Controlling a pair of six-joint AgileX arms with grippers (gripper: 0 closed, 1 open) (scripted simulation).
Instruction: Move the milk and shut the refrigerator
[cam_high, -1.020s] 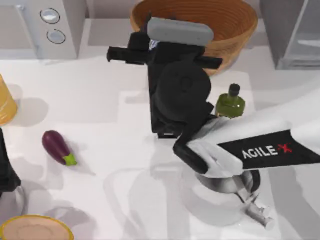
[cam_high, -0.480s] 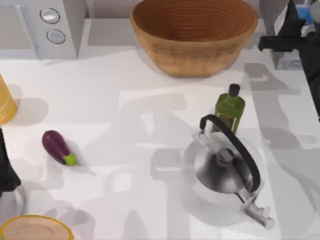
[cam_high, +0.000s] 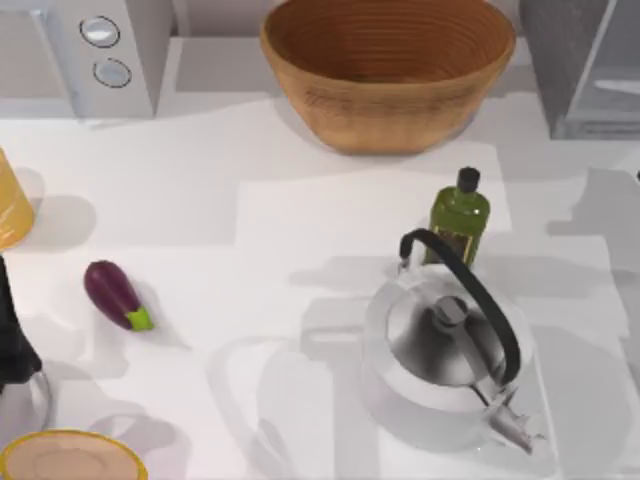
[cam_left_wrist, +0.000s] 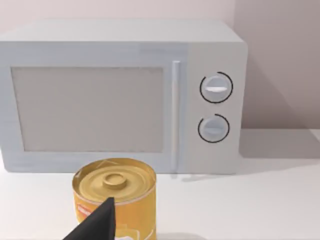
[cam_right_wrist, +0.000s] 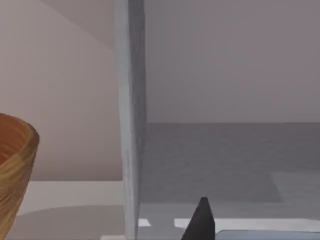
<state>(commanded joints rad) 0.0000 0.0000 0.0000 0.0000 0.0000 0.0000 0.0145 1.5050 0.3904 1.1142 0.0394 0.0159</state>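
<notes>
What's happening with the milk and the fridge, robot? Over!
Right gripper at the refrigerator's open front. Left gripper parked by the yellow can. Milk: cannot confirm. Kettle and green bottle sit apart from the refrigerator.

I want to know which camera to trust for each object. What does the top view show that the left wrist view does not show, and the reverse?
Top view alone: the wicker basket, the green olive-oil bottle, the steel kettle, the eggplant and the refrigerator at the table's far right.

Left wrist view alone: the microwave's door handle and the can's lid.

Both: the microwave with two knobs, and the yellow can.
</notes>
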